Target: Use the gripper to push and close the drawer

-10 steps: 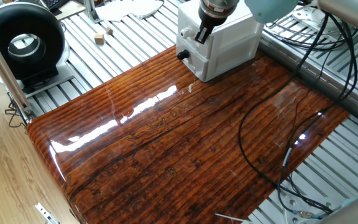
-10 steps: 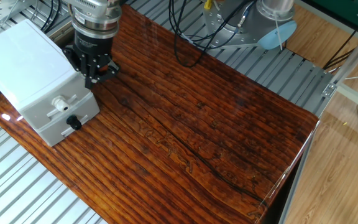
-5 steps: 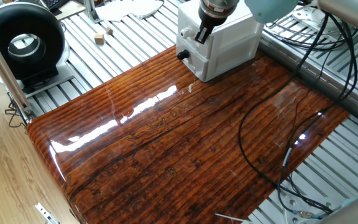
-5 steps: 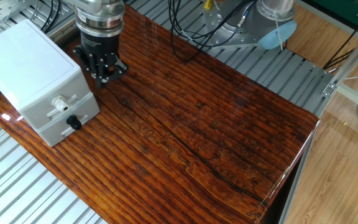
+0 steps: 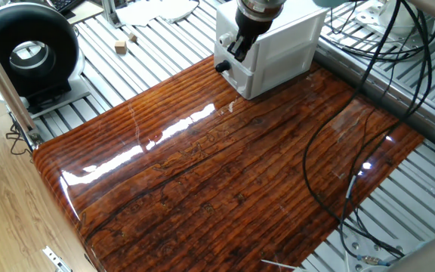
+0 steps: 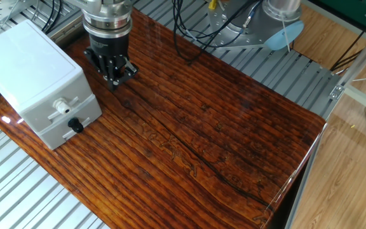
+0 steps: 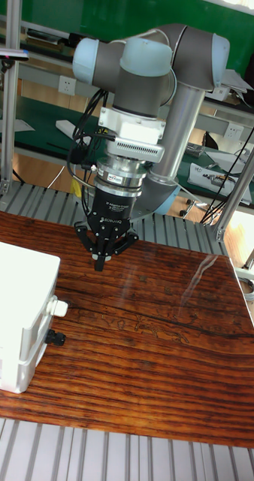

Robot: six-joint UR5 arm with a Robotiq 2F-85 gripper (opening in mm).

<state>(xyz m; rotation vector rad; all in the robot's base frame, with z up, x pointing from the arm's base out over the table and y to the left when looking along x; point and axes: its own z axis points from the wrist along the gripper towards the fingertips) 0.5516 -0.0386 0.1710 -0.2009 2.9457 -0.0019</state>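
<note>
Gripper hung upper-left of centre in tall view, fingers pointing down, tips pinched together w/ nothing held, well above the wooden tabletop. In the other fixed view gripper sat upper left, beside but apart from the white cabinet. Drawer was at left of frame, front panel flush w/ cabinet, i.e. pushed in; white knob & black knob on that face. Black cable lay across table, right side of one fixed view.

Glossy dark wood-grain tabletop set on ribbed metal slats, white cabinet at one corner, black cable trailing across
</note>
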